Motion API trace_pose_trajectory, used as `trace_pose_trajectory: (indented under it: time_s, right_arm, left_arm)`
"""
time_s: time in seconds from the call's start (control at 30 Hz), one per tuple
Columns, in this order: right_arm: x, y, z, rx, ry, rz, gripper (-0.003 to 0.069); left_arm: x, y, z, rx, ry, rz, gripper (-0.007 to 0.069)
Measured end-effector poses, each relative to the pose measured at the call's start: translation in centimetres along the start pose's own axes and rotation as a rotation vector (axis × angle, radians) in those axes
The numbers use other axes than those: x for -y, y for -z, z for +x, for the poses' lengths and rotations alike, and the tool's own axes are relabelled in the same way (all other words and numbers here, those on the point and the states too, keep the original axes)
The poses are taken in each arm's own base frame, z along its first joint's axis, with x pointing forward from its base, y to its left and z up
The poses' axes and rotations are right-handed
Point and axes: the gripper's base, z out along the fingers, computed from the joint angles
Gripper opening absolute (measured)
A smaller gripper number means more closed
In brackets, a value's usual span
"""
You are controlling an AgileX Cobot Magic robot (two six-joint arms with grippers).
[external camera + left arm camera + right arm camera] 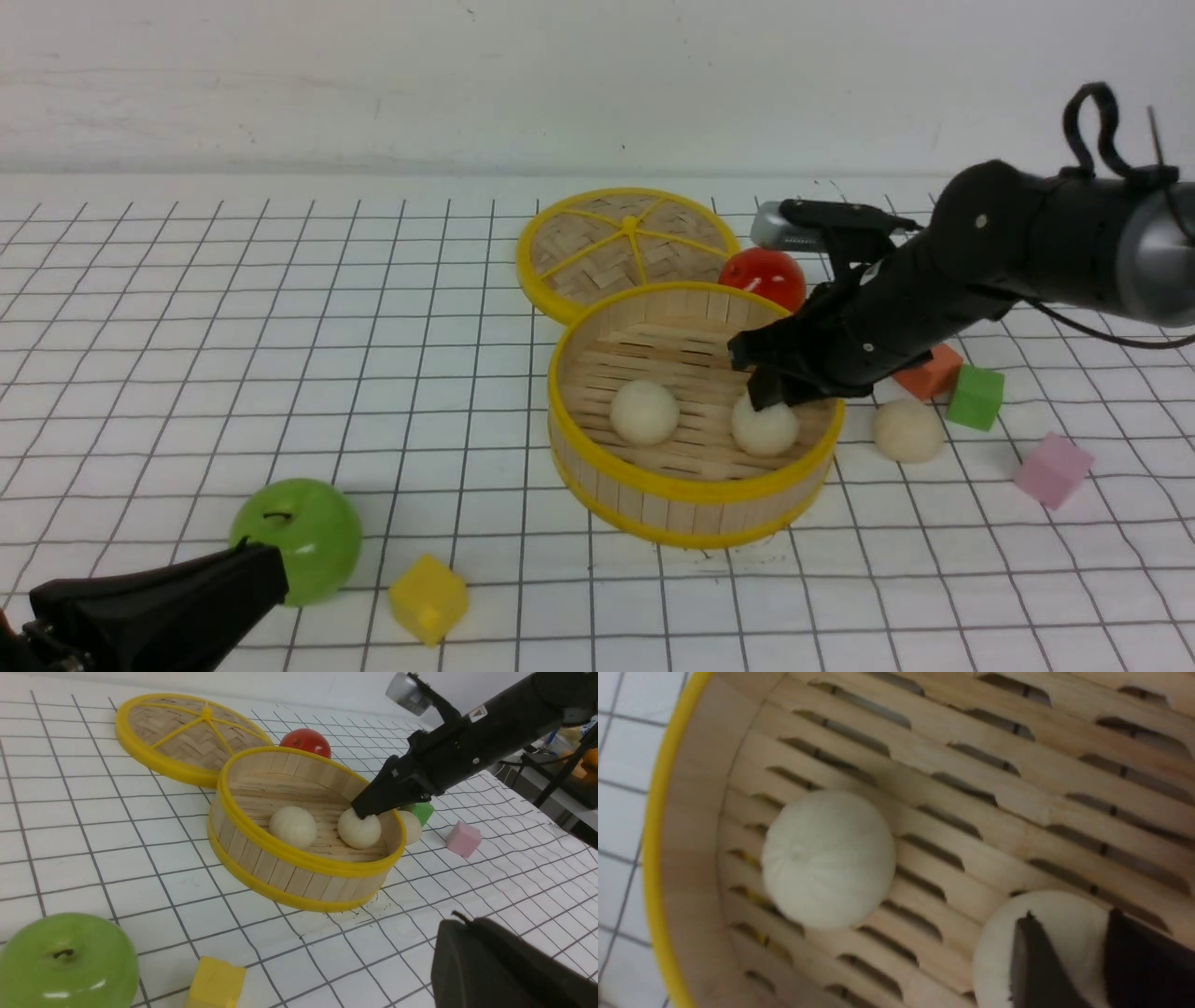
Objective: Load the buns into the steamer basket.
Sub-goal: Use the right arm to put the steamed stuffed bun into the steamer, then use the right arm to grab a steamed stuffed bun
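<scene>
The steamer basket [691, 487] stands mid-table; it also shows in the left wrist view [299, 859] and the right wrist view [654, 858]. Two buns lie on its slatted floor, one at the left [644, 412] [293, 826] [829, 858] and one at the right [767, 429] [359, 829] [1069, 933]. My right gripper [764, 397] [1069, 914] reaches in over the rim, its tips at the top of the right bun, the jaws a little apart. A third bun [907, 430] [413, 827] lies on the table just right of the basket. My left gripper [266, 560] [460, 921] is shut and empty at the near left.
The woven lid [627, 245] lies flat behind the basket, with a red fruit [763, 277] beside it. A green apple [303, 532] and a yellow cube [428, 597] lie by my left gripper. An orange block [932, 371], a green cube [976, 397] and a pink cube [1053, 469] lie to the right.
</scene>
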Motion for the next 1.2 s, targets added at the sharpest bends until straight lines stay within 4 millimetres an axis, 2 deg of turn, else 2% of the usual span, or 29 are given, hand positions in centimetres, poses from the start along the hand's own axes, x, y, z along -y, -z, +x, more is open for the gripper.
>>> trace_pose_trajectory:
  time_s: [0.03,0.1,0.13,0.2,0.3,0.33,0.4,0.5,0.57,0.63,0.7,0.9,1.2]
  right_arm:
    - [0.0,0.0,0.0,0.000,0.001,0.000,0.0299]
    - [-0.1,0.3,-0.1,0.004,0.005,-0.003,0.0426]
    - [-0.2,0.4,-0.2,0.007,0.006,-0.004,0.0433]
    - [-0.7,2.1,-0.6,0.030,0.016,-0.014,0.0498]
    - [-0.8,4.3,-1.1,0.058,0.035,-0.010,0.0509]
    - [-0.6,6.0,-1.4,0.076,0.053,0.005,0.0501]
    - [0.4,7.8,-1.5,0.074,0.035,0.046,0.0468]
    - [2.5,8.6,-1.4,0.045,-0.031,0.117,0.0423]
    - [4.8,8.0,-0.9,-0.016,-0.109,0.198,0.0360]
    - [6.1,6.8,-0.7,-0.040,-0.134,0.230,0.0325]
    - [6.5,5.6,-0.7,-0.039,-0.144,0.233,0.0297]
    - [7.5,2.7,-0.4,-0.036,-0.162,0.232,0.0283]
    - [8.4,0.3,0.0,-0.047,-0.160,0.242,0.0283]
  left_arm:
    - [0.0,0.0,0.0,0.000,0.000,0.000,-0.0011]
    - [0.0,0.0,0.0,0.001,0.000,0.000,-0.0011]
    - [0.0,0.0,0.0,0.001,0.000,0.000,-0.0011]
    - [0.0,0.0,0.0,0.001,0.000,0.000,-0.0011]
    - [0.0,0.0,0.0,0.001,0.000,0.000,-0.0009]
    - [0.0,0.0,0.0,0.001,0.000,0.000,-0.0007]
    - [0.0,0.0,0.0,0.001,0.000,0.000,-0.0006]
    - [0.0,0.0,0.0,0.001,0.000,0.000,-0.0006]
    - [0.0,0.0,0.0,0.002,0.000,0.000,-0.0003]
    - [0.0,0.0,0.0,0.002,0.000,0.000,-0.0003]
    - [0.0,0.0,0.0,0.002,0.000,0.000,0.0000]
    - [0.0,0.0,0.0,0.002,0.000,0.000,0.0004]
    - [0.0,0.0,0.0,0.002,0.000,0.000,0.0011]
